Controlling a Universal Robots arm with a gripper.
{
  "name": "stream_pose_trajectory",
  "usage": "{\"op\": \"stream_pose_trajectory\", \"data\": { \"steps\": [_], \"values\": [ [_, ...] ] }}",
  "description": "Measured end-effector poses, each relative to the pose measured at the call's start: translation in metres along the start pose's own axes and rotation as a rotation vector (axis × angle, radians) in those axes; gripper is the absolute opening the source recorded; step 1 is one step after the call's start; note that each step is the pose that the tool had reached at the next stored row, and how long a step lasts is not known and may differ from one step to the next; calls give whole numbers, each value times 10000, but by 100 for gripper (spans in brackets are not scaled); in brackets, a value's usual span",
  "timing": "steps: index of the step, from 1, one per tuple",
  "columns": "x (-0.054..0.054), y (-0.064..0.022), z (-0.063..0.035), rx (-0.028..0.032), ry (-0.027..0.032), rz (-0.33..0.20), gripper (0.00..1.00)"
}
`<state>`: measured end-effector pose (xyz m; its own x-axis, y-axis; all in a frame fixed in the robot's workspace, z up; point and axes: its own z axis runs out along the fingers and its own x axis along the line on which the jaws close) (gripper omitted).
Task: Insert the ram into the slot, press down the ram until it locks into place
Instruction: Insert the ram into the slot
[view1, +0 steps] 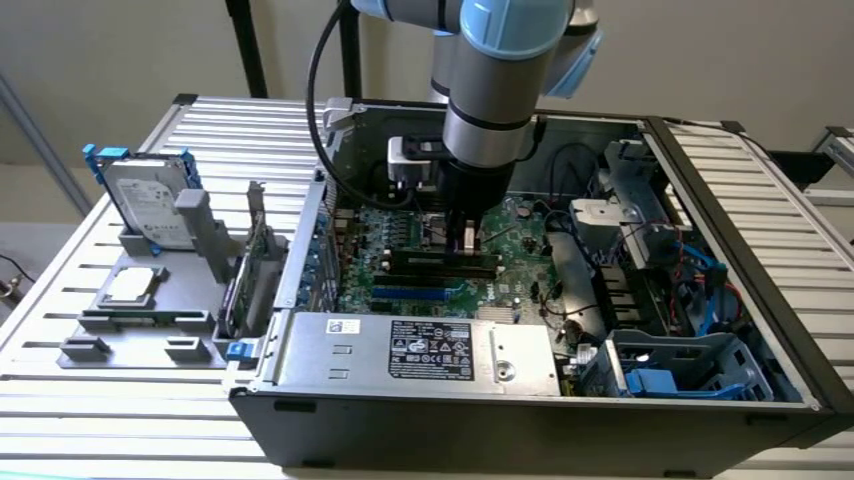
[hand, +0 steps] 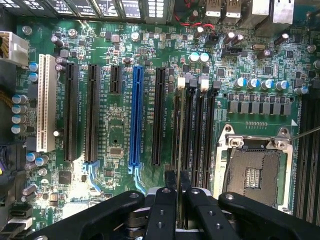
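Exterior, arm: the arm (view1: 487, 100) reaches straight down into the open computer case (view1: 534, 440), which lies on the slatted surface (view1: 107, 420).
Exterior, jaws: low over the motherboard (view1: 400, 225), at the black memory slots (view1: 434, 263), just far of the blue slot (view1: 407, 293).
Wrist, jaws: closed on the ram (hand: 177, 125), one finger on each face.
Wrist, ram: upright, edge-on, lined along the slot (hand: 182, 100), the memory slot farthest from the processor socket (hand: 255, 175).
Wrist, seating: cannot tell whether it is pressed home.
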<state>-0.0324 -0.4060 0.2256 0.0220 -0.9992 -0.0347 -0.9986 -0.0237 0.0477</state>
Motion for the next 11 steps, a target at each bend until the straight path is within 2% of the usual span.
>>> {"op": "stream_pose_trajectory", "data": {
  "steps": [11],
  "values": [
    [0,6,19,-2,14,-1,14]
  ]
}}
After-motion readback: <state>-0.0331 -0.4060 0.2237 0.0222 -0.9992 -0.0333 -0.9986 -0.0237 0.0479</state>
